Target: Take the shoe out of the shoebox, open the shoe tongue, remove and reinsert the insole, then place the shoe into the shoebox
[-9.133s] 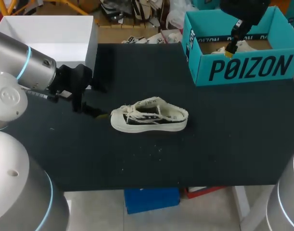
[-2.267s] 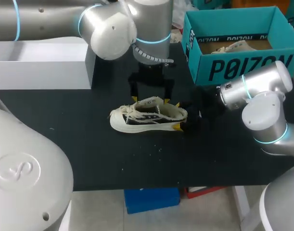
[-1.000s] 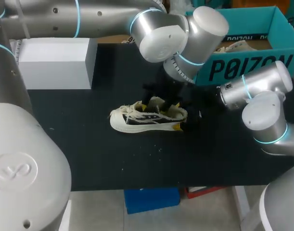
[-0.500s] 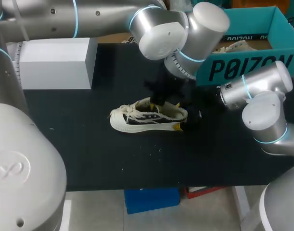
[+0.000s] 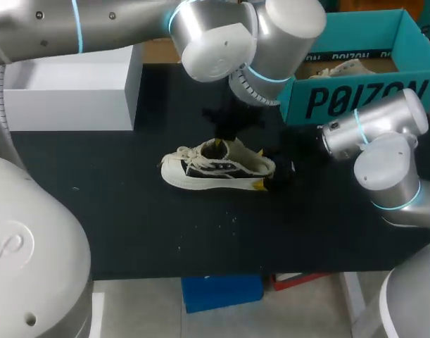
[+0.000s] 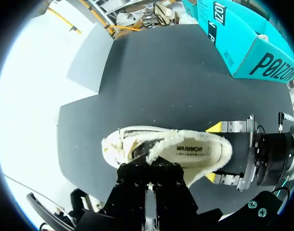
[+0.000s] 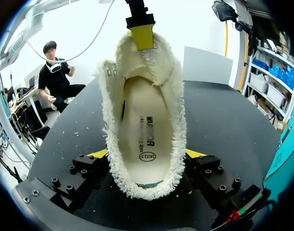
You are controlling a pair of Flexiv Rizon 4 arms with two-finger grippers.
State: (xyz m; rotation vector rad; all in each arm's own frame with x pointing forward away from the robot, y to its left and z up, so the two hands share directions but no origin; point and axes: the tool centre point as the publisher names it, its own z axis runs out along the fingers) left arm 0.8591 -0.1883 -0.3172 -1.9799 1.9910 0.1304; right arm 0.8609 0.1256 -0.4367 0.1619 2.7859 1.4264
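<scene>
Fingers [image 7: 99, 154] of the right gripper [image 7: 147, 156] stand wide, clamping the heel of the sneaker [image 5: 218, 167] from both sides. The left gripper [image 6: 149, 177] is narrow, pinching the tongue [image 7: 143, 57] (its own wrist view hides the tips; the right wrist view shows one on the tongue's top edge). Only the wrist views show the insole [image 7: 144, 130] lying inside. The sneaker sits upright on the black table [image 5: 130, 225], near the teal shoebox [image 5: 355, 98].
</scene>
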